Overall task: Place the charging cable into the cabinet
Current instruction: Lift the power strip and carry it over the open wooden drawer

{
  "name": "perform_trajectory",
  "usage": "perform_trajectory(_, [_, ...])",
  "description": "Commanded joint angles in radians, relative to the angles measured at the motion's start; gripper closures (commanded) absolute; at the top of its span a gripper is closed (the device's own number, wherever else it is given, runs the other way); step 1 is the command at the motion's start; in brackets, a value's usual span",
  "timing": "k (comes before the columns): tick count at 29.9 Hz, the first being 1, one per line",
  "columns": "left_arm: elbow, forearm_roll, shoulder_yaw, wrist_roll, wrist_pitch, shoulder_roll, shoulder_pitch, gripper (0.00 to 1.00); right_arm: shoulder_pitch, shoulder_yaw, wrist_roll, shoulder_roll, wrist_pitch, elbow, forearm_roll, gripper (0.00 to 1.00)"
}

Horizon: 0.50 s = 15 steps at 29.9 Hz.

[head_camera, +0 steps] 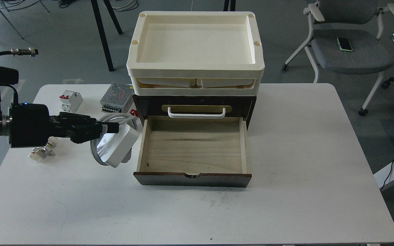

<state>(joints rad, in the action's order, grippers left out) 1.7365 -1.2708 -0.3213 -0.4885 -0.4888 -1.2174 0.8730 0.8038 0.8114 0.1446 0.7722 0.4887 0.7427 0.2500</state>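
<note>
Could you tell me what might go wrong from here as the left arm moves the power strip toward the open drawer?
1. The charging cable sits beside the open drawer's left wall, so it could catch on that wall unless lifted.
2. Its cord loops out loosely and may hang over the drawer edge.
3. The left gripper seems to hold the strip near one end, so it may tilt or slip.

Non-task items on and around the white table.
Cream trays stacked upper centre; grey perforated box and white-and-red breaker upper left; small connector at left; grey chair bearing a phone upper right.
</note>
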Motion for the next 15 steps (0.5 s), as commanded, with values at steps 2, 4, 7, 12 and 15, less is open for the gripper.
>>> perform_trajectory(2, [-0.026, 0.085, -0.001, 0.0, 0.0, 0.134, 0.006, 0.97, -0.001, 0.0, 0.0, 0.001, 0.0, 0.0, 0.0, 0.0])
perform_trajectory(4, [-0.066, 0.099, -0.001, 0.0, 0.0, 0.212, 0.006, 0.97, -0.001, 0.0, 0.0, 0.001, 0.0, 0.0, -0.002, 0.0])
perform_trajectory(7, [-0.156, 0.107, 0.004, 0.0, 0.0, 0.335, 0.004, 0.97, -0.009, 0.0, 0.0, 0.002, 0.0, 0.0, 0.0, 0.0])
perform_trajectory(12, [-0.305, 0.103, 0.033, 0.0, 0.0, 0.455, 0.017, 0.97, -0.015, 0.0, 0.0, 0.001, 0.0, 0.0, 0.0, 0.0])
perform_trajectory(15, [-0.362, 0.097, 0.068, 0.0, 0.0, 0.498, 0.018, 0.97, -0.015, -0.001, 0.0, 0.001, 0.0, 0.0, 0.0, 0.0])
